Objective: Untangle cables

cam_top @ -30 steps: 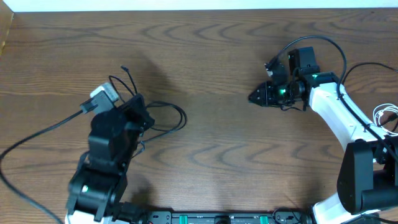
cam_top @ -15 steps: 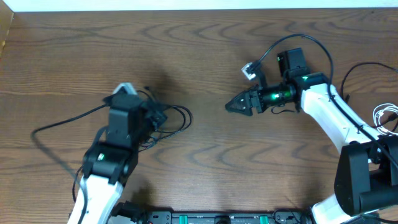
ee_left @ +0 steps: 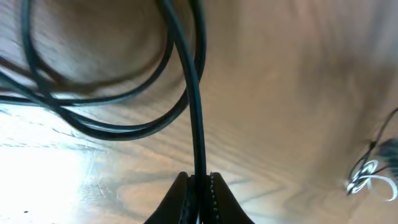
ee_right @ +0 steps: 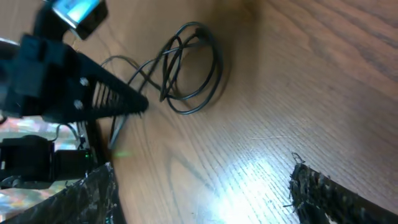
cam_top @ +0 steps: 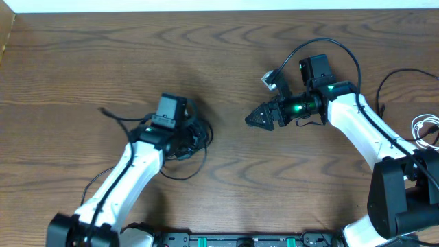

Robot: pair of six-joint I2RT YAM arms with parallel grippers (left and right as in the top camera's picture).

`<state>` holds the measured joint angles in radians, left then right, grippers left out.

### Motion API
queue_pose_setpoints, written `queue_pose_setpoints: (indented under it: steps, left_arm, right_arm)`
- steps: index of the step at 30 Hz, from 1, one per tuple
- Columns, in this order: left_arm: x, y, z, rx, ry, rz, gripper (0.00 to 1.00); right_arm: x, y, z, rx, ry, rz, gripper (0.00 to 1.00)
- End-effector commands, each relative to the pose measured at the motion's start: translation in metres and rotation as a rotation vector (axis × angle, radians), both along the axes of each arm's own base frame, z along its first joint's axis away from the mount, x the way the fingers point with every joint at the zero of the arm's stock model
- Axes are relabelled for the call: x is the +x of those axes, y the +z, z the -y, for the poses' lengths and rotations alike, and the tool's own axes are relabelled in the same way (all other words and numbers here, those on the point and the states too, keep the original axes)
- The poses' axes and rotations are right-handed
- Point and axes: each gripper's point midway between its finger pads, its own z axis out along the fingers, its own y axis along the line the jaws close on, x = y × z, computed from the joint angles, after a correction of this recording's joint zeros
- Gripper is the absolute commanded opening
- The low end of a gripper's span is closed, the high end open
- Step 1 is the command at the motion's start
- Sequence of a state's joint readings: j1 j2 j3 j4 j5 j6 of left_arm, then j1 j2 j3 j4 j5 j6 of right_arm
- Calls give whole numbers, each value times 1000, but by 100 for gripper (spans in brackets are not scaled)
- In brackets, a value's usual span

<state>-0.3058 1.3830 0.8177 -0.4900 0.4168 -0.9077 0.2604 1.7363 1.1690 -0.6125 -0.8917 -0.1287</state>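
A tangle of thin black cables (cam_top: 194, 139) lies left of the table's middle. My left gripper (cam_top: 185, 132) sits over it, shut on one black strand (ee_left: 198, 143) that runs straight up from between the jaws; more black loops (ee_left: 106, 121) curl to its upper left. My right gripper (cam_top: 252, 119) hovers to the right of the tangle, pointing at it, open and with nothing between its fingers (ee_right: 93, 193). In the right wrist view the black tangle (ee_right: 186, 68) lies ahead, beside the left arm (ee_right: 62, 87). A white cable (cam_top: 425, 128) is coiled at the far right edge.
A black cord (cam_top: 343, 51) arches over the right arm's wrist. Another black cord (cam_top: 392, 77) curves by the right arm near the table's right edge. A strand of the tangle (cam_top: 175, 176) trails toward the near-left. The white cable (ee_left: 368, 177) shows blurred in the left wrist view.
My left arm has swung right and down, dragging the black cables with it toward the middle. My right gripper has moved left and opened wide.
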Motion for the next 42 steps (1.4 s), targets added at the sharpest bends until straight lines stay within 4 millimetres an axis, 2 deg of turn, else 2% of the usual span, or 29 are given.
queue_pose_setpoints:
  steps: [1,4,7,8,11,13,18,21,23,24,30,35,42]
  left_arm:
    - [-5,-6,15,-16,-68,-31,8]
    - [-8,-9,20,-4,-120,-19,8]
    - [-10,-9,23,-1,-153,-8,30]
    - [-9,-8,23,-2,-162,0,41]
    - [-6,-2,22,-40,-158,3,56]
    - [-4,5,23,-75,-164,14,60]
    - [8,27,11,-108,-146,88,61]
    - [18,39,-7,-79,-123,161,60]
    - [22,39,-29,-10,-70,181,59]
    - [22,35,-46,54,-20,169,59]
    - [-1,9,-115,368,106,34,58]
    - [-10,4,-150,567,149,-5,59]
    - [-10,6,-183,757,203,-7,59]
  right_arm:
    - [-1,-5,-1,-17,10,7,89]
    - [-1,-5,-1,-17,10,7,89]
    - [-1,-5,0,-20,9,8,89]
    - [-1,-5,0,-20,9,8,89]
    - [-1,-5,0,-20,9,8,89]
    - [-1,-5,0,-20,9,8,89]
    - [-1,-5,-2,-19,13,11,89]
    - [-2,-5,-6,-17,25,22,89]
    - [-4,-5,-10,-20,35,30,89]
    - [-5,-5,-14,-22,44,36,88]
    - [-2,-20,-27,-146,-40,19,91]
    - [1,-33,-41,-283,-147,42,91]
    - [4,-45,-64,-460,-319,164,91]
